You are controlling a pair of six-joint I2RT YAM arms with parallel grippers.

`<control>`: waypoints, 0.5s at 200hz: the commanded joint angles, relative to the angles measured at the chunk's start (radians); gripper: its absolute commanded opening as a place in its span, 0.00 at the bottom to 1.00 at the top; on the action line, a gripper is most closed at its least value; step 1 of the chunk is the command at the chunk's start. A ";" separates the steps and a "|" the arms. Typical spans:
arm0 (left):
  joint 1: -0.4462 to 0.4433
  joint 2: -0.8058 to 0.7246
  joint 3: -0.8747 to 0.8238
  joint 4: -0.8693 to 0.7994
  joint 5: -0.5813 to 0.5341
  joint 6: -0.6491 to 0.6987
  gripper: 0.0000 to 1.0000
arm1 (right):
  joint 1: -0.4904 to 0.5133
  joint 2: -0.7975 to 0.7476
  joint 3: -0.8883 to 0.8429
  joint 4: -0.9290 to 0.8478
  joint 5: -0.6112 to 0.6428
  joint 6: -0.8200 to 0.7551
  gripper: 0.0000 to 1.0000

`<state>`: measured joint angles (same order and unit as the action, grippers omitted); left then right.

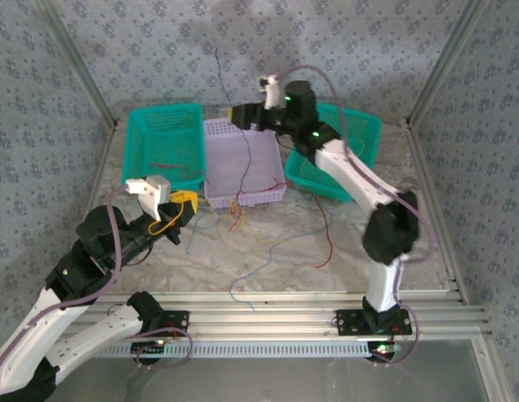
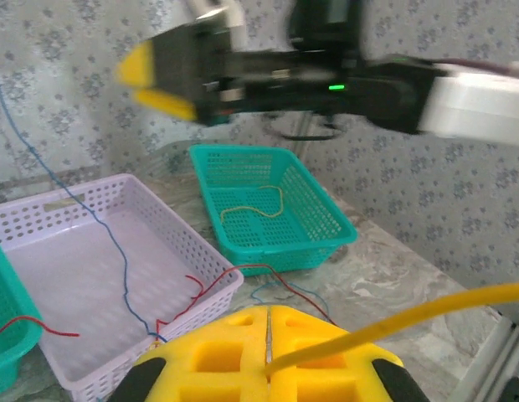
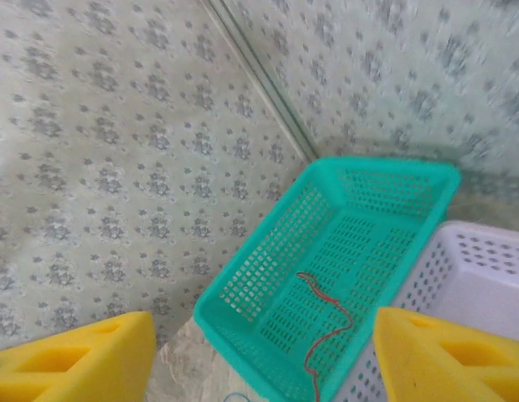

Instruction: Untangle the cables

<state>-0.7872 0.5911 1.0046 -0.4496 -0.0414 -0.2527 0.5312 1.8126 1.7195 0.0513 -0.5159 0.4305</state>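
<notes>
Cables, hair-thin red and blue strands, crossed the bare desk in front of the lilac basket; a blue cable and a red cable draped over its front rim. Left of that rim, the left hand was clenched on a yellow cable. Above the basket's rear rim the right hand hung released in free air. Teal baskets flanked it.

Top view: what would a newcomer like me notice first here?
Three baskets line the far side: a left teal basket, a lavender basket and a right teal basket. Thin red and blue wires sprawl across the table before them. The left tool pinches a yellow wire; the right tool gapes open above the lavender basket's far edge.
</notes>
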 commanded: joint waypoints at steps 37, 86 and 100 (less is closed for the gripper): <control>0.004 -0.040 0.019 0.064 -0.061 -0.135 0.00 | 0.145 -0.338 -0.593 0.193 0.096 -0.131 0.72; 0.003 -0.058 0.014 0.081 -0.058 -0.202 0.00 | 0.224 -0.352 -0.800 0.307 0.182 -0.064 0.72; 0.004 -0.066 0.010 0.082 -0.060 -0.216 0.00 | 0.228 -0.335 -0.846 0.370 0.201 -0.020 0.72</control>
<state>-0.7872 0.5453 1.0050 -0.4152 -0.0875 -0.4213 0.7513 1.4696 0.9234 0.2684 -0.3820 0.3477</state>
